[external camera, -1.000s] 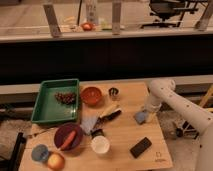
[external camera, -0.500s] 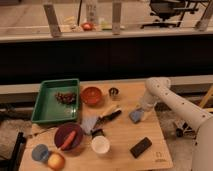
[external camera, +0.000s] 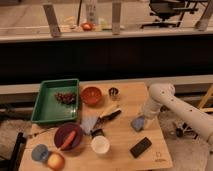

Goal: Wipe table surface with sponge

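Since a second ago arm and sponge [external camera: 138,123] are sliding mainly toward the front edge | gripper [external camera: 141,119] is pressing down on the sponge, finger opening I cannot tell | I am keeping pressure flat on the table surface [external camera: 122,145], steering between phone [external camera: 140,147] and brush [external camera: 110,114].

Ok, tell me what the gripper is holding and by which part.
The gripper is down on the sponge at the table surface's right side, meeting its top; whether it is clamped cannot be told.
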{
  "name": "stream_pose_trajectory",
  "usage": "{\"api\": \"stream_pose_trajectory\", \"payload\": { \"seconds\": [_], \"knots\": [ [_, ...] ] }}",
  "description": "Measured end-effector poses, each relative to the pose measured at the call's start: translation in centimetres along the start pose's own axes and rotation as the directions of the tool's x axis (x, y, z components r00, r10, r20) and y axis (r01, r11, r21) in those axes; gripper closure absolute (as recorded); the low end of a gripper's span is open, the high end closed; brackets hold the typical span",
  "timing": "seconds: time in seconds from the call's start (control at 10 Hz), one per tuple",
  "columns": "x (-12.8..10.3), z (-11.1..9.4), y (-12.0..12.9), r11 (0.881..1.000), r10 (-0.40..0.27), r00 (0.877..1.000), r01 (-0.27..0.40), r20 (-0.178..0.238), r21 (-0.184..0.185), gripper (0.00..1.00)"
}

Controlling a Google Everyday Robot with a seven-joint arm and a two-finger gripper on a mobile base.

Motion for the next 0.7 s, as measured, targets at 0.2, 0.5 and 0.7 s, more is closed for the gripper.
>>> {"api": "stream_pose_trajectory", "payload": {
  "seconds": [0.2,0.5,0.7],
  "knots": [
    [3.2,-0.4,0.2,0.998,0.059,0.998,-0.059,-0.017,0.004,1.00],
    [3.4,-0.6,0.1,0.998,0.059,0.998,-0.059,-0.020,0.001,1.00],
    [3.4,-0.6,0.2,0.998,0.059,0.998,-0.059,-0.020,0.000,1.00]
  ]
}}
